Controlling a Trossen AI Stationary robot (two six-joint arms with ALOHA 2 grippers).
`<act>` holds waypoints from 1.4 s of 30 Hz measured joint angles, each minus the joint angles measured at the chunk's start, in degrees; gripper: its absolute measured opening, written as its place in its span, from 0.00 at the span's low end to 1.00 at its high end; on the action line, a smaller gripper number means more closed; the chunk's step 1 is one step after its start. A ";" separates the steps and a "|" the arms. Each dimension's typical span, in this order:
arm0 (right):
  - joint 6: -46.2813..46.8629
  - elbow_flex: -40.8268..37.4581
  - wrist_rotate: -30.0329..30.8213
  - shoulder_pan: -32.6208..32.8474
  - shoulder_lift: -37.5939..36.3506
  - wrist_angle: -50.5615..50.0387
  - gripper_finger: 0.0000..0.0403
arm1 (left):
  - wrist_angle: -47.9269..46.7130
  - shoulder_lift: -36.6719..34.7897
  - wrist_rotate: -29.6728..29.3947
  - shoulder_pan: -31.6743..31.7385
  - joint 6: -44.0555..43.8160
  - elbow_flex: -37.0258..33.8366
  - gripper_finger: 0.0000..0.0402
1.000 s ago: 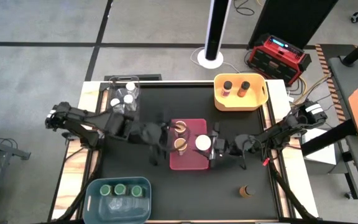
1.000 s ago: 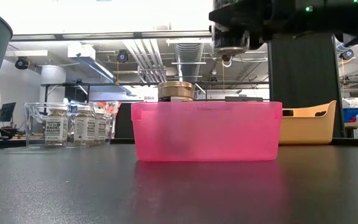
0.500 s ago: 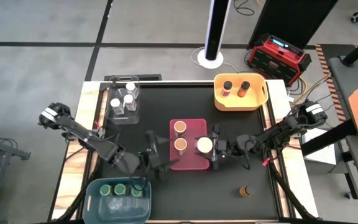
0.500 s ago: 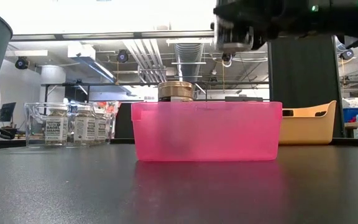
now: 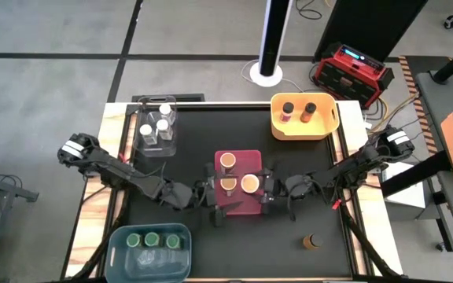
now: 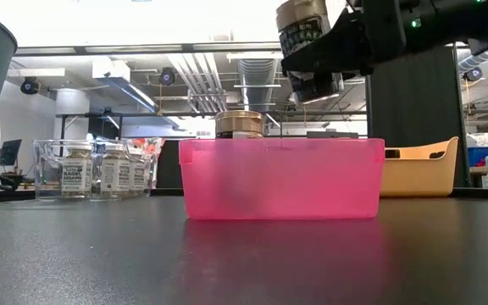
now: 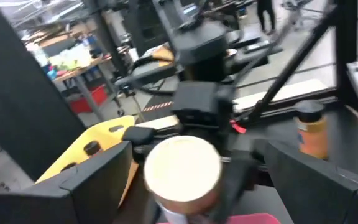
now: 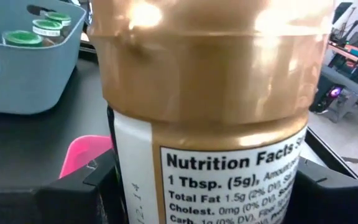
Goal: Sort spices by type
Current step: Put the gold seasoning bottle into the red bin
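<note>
Right gripper [image 5: 259, 189] jaws clamp small gold-lidded spice jar [image 5: 249, 184], raised above pink rectangular plastic bin [image 6: 282, 180], 3 o'clock of two jars inside. Left gripper [image 5: 211, 196] jaws apparently wide, empty, at bin's 9 o'clock edge.

1. The held spice jar [image 8: 210, 124] has a glossy gold lid that catches the light, above a smooth white paper label printed in black.
2. The pink bin [image 6: 282, 180] looks like translucent, smooth plastic.
3. The table [image 6: 244, 263] is matt black with a faint sheen.
4. The clear bin [image 6: 100, 169] is transparent plastic.
5. The blue bin [image 8: 23, 68] and yellow bin [image 5: 303, 116] look matt plastic.
</note>
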 joint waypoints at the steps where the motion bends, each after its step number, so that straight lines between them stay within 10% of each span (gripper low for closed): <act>1: 0.31 0.71 0.00 0.14 0.00 -1.46 0.65 | 0.49 0.53 0.11 0.44 -0.54 0.00 0.87; 42: -2.81 1.69 -0.49 1.76 -0.07 -6.52 0.65 | 22.37 18.93 4.84 5.35 -3.29 3.53 0.85</act>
